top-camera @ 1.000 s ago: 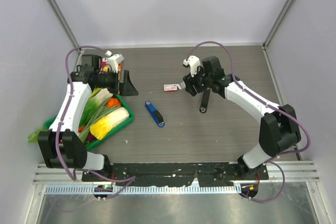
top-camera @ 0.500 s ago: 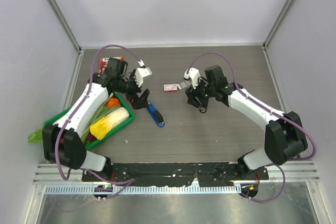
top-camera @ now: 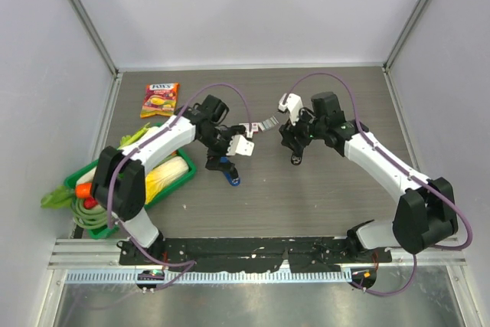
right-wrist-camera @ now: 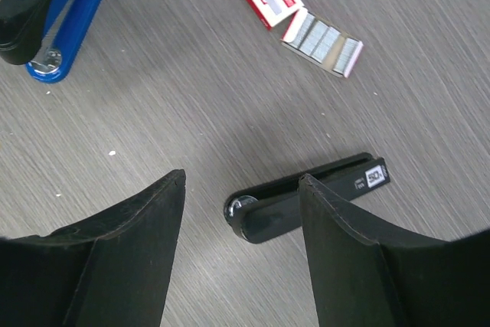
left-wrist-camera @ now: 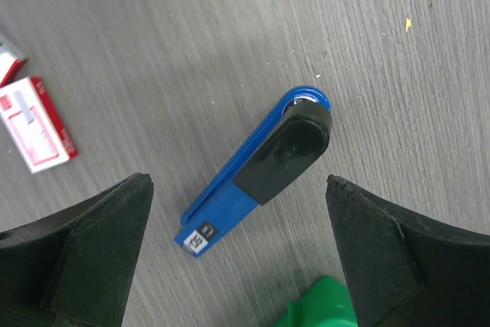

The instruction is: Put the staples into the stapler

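Overhead and wrist views of the tabletop [top-camera: 321, 189]. We see the left gripper [left-wrist-camera: 236, 189] with its jaws spread wide and holding nothing. The blue stapler [left-wrist-camera: 260, 170] lies flat on the tabletop directly below the gap between them, with its black-capped end pointing ahead of the jaws. A red-and-white box [left-wrist-camera: 38, 124] lies outside one jaw, well clear of the blue stapler. The right gripper [right-wrist-camera: 243, 181] also has its jaws apart and empty. The black stapler [right-wrist-camera: 306, 197] lies below them, its rounded end under the gap and its body running out past one jaw. The staples [right-wrist-camera: 325, 42] are grey strips in an open tray. They rest ahead of the right jaws, beyond the black stapler and just beside the box, and no jaw touches them.
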Action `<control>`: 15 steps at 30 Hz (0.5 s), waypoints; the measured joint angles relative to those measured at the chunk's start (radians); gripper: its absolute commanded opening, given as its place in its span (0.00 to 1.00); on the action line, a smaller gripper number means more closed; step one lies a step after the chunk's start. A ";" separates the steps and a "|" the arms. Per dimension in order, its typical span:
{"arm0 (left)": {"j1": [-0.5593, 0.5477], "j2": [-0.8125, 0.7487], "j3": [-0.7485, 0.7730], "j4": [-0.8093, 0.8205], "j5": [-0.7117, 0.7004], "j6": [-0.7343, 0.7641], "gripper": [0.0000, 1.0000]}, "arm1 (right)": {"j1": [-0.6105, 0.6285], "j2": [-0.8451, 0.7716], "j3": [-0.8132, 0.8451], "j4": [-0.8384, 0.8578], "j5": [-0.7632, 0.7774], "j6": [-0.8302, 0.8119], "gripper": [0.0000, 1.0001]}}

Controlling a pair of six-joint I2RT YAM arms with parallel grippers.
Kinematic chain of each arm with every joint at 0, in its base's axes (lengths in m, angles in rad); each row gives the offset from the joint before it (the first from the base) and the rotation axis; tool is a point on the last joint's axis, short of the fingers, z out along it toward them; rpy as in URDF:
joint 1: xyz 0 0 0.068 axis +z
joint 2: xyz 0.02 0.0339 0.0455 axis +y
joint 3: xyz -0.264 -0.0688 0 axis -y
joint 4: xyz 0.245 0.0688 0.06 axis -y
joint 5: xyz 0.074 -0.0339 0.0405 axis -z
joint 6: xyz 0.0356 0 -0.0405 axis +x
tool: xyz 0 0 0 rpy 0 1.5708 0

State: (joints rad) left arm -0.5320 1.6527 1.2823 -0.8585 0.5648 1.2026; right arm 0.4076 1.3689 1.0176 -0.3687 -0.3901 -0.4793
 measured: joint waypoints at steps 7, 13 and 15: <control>-0.049 0.108 0.019 -0.030 -0.045 0.095 0.82 | -0.063 -0.024 0.000 -0.006 -0.010 -0.004 0.66; -0.056 0.120 -0.005 -0.015 -0.057 0.118 0.54 | -0.073 -0.040 0.000 -0.006 -0.020 -0.004 0.66; -0.056 0.120 -0.023 -0.010 -0.059 0.119 0.53 | -0.076 -0.041 0.000 -0.007 -0.023 -0.004 0.66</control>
State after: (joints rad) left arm -0.5880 1.7729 1.2591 -0.8684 0.5056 1.3220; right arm 0.3317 1.3281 1.0176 -0.3756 -0.4126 -0.4835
